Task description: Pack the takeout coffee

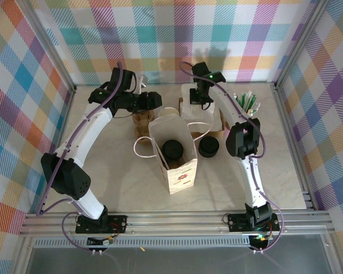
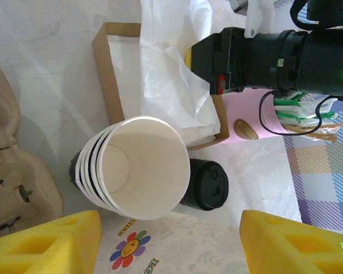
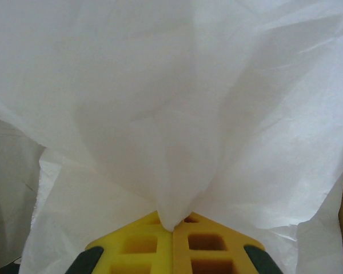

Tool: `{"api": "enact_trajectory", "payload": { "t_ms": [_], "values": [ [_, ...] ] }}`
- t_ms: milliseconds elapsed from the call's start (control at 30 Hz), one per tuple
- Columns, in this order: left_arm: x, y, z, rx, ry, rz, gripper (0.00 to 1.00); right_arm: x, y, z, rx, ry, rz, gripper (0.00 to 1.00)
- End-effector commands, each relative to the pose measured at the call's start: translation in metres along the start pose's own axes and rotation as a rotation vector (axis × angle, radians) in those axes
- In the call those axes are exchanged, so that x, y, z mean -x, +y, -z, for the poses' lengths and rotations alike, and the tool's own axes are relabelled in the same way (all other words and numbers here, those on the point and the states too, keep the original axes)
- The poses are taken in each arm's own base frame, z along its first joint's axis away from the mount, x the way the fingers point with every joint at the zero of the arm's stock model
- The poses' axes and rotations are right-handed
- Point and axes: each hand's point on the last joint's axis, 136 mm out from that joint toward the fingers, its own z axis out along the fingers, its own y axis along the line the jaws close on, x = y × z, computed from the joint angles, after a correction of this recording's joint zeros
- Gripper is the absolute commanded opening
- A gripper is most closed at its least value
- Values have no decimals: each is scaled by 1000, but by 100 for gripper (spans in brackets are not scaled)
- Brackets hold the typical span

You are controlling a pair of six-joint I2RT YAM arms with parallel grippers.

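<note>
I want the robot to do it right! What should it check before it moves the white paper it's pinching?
1. Right jaws shut on the tissue paper: ok.
2. Takeout coffee standing inside the paper bag: ok.
3. Bag upright with its mouth open: ok.
4. Left jaws open and holding nothing, near the cup stack: ok.
5. Just one sheet pinched, not several: cannot tell.
</note>
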Motion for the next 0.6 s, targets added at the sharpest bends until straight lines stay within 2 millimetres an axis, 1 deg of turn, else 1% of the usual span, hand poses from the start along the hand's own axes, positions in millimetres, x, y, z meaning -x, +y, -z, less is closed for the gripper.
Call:
{"api": "enact_trajectory", "payload": {
  "t_ms": [0, 167, 233, 333, 433, 567],
  "values": [
    [5, -2, 19, 1, -38, -29, 65, 22, 7, 41, 50, -97, -34, 0],
    [11, -7, 31, 7, -80, -46, 65, 34, 14, 68, 96, -159, -50, 0],
    [18, -13, 41, 1, -118, -54, 65, 43, 17, 86, 123, -202, -56, 0],
    [31, -29, 58, -33, -181, -59, 65, 56, 23, 120, 168, -282, -60, 0],
    [43, -55, 82, -106, -264, -77, 65, 69, 28, 162, 221, -384, -63, 0],
    [49, -103, 115, -227, -398, -151, 67, 84, 38, 226, 289, -538, -47, 0]
  ]
}}
